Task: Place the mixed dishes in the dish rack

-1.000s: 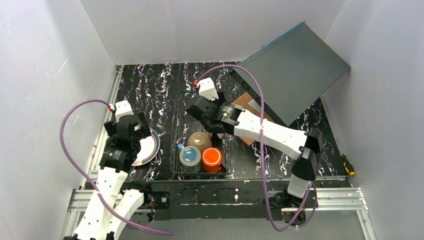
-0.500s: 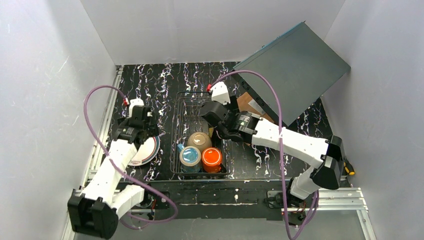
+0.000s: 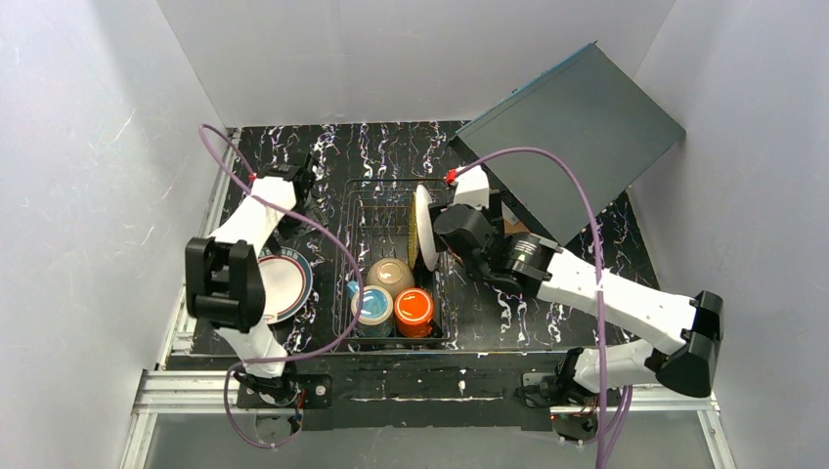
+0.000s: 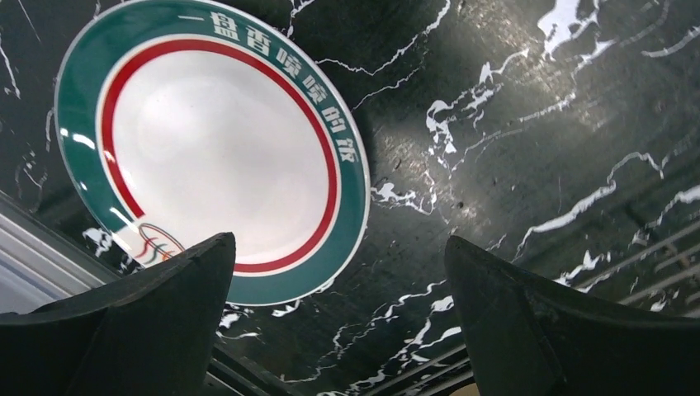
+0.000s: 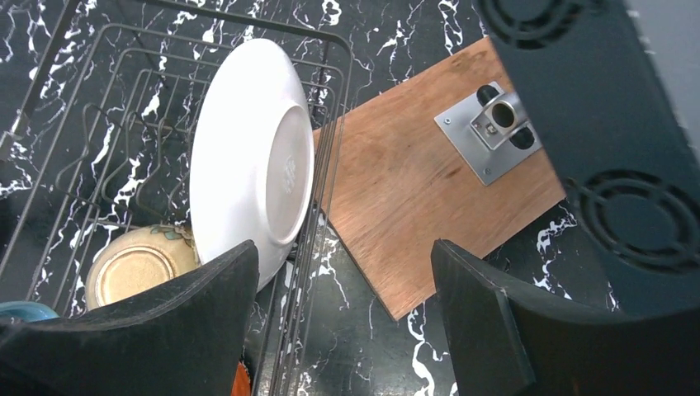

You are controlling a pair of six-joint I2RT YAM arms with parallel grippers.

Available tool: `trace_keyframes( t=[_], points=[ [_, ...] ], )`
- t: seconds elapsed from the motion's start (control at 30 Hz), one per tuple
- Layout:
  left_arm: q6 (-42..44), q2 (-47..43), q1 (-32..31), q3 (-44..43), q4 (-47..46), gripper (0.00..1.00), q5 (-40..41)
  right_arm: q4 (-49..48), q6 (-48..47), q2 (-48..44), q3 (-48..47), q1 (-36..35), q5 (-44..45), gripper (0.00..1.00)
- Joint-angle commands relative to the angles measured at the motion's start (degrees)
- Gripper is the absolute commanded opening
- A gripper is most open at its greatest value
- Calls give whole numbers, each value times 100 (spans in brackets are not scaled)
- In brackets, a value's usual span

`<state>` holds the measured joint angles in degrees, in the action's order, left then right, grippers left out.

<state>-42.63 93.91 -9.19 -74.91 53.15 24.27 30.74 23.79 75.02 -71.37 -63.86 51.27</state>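
Right wrist: plate upright in rack, seemingly clear of claw.

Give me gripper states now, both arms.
Left gripper: open, empty, above the green-rimmed plate.
Right gripper: open, empty, beside the upright plate.

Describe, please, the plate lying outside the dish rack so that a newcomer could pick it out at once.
Find the wire dish rack in the middle of the black marbled table; the flat plate lies just left of it. Unlike the plate standing on edge in the rack, it has a white centre, a red ring and a broad green rim with white characters.
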Motion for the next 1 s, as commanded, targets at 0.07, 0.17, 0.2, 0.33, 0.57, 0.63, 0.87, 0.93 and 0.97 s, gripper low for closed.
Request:
trace_keyframes(
  t=[0.07,0.17,0.2,0.33,0.57,0.63,0.87,0.93,0.97],
  points=[
    [-1060,989,214,-864,1050,95,-84,-589,-90,-695,479,142,46,86],
    [-1101,1355,292,-1016,1007,87,-177,-669,-88,-892,678,225,-73,87],
    [-1129,1471,302,-1065,1036,86,-155,-683,-74,-947,726,268,-127,87],
    [-1282,1901,317,-1243,1276,84,79,-752,-59,-1119,856,345,-281,88],
    [-1188,2279,357,-1160,1176,66,214,-815,-91,-1181,953,434,-375,88],
    [-1052,2338,372,-1112,1034,62,171,-848,-86,-1171,982,458,-441,88],
    [-1041,2342,452,-888,954,47,77,-863,-74,-1125,967,479,-507,88],
    [-1075,2265,474,-763,824,38,-59,-869,-83,-1110,947,488,-549,88],
    [-1080,2181,484,-690,744,34,-130,-857,-75,-1088,922,488,-570,88]
  ],
)
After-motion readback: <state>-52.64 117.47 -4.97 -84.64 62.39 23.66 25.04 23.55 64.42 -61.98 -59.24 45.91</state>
